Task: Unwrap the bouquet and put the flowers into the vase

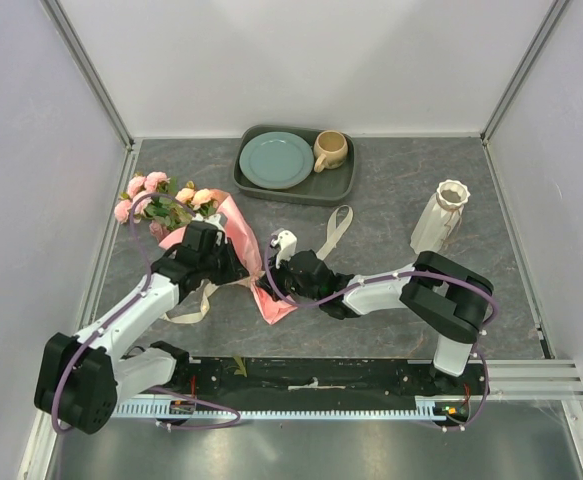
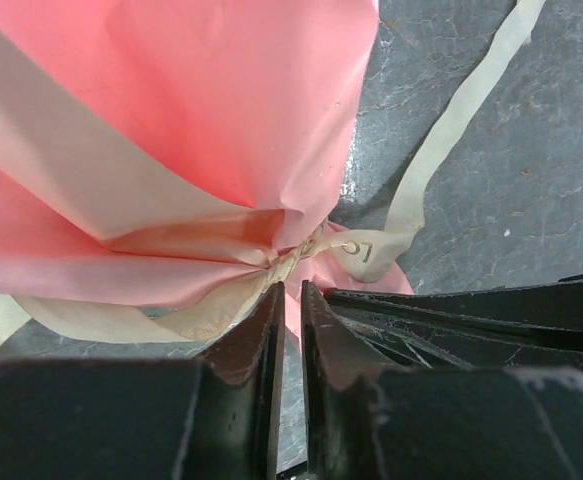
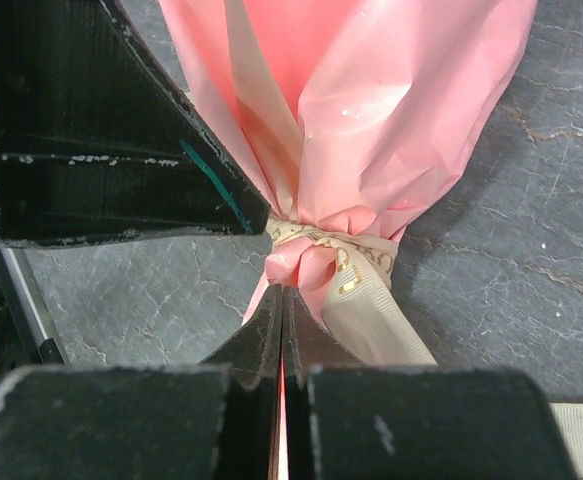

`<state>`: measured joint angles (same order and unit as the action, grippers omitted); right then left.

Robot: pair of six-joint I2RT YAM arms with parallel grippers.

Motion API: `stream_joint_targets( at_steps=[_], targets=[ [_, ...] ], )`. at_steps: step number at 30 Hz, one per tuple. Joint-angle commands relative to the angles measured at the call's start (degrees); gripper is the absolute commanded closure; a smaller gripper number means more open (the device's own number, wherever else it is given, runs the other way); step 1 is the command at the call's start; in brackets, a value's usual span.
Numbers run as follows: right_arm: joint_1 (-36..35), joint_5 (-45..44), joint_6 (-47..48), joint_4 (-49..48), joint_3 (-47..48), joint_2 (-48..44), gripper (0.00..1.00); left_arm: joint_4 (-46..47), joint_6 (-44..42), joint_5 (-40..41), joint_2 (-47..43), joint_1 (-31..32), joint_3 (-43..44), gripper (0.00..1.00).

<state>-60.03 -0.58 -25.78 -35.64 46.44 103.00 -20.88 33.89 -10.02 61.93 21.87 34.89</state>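
The bouquet [image 1: 233, 228] lies on the table's left half, its pink and peach flowers [image 1: 156, 195] pointing to the far left. Salmon-pink paper [image 2: 171, 110] narrows to a knot of cream ribbon [image 2: 356, 250]. My left gripper [image 2: 292, 292] is at that knot, its jaws nearly together with a strip of pink paper between them. My right gripper [image 3: 282, 292] is shut on the paper tail just below the knot [image 3: 346, 245]. In the top view both grippers meet at the cone's tip [image 1: 271, 285]. The cream ribbed vase [image 1: 441, 215] stands upright at the right, apart from both arms.
A dark tray [image 1: 346, 190] at the back holds a teal plate [image 1: 276, 160] and a tan mug [image 1: 329, 150]. A loose ribbon end [image 1: 336, 232] trails toward the tray. White walls enclose the table on three sides.
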Motion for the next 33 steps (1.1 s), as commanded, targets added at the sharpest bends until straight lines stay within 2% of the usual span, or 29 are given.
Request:
stream_joint_targets(
  at_steps=[1, 5, 13, 17, 26, 33],
  targets=[
    [-0.09, -2.67, -1.90, 1.10, -0.55, 1.06, 1.00, 0.58, -4.97, 0.62, 3.36, -0.07, 3.24, 0.88],
    [-0.09, -3.38, -2.52, 1.89, -0.64, 1.15, 1.00, -0.73, -7.17, 1.84, 7.32, 1.33, 5.27, 0.90],
    [-0.09, -2.23, -2.78, 1.54, -0.47, 1.68, 1.00, -0.74, -8.22, 2.64, 9.78, 3.35, 7.47, 0.77],
    [0.00, -1.79, -2.78, 1.27, -0.38, 1.76, 1.00, -0.91, -8.23, 2.90, 11.01, 4.41, 8.00, 0.75],
    [0.00, -1.44, -2.78, 1.27, -0.38, 1.85, 1.00, -3.02, -8.66, 8.26, 13.13, 6.78, 9.31, 0.79],
    [-0.09, -1.44, -2.70, 1.36, -0.20, 1.85, 1.00, -7.85, -8.93, 13.01, 15.59, 9.51, 10.90, 0.75]
  ],
)
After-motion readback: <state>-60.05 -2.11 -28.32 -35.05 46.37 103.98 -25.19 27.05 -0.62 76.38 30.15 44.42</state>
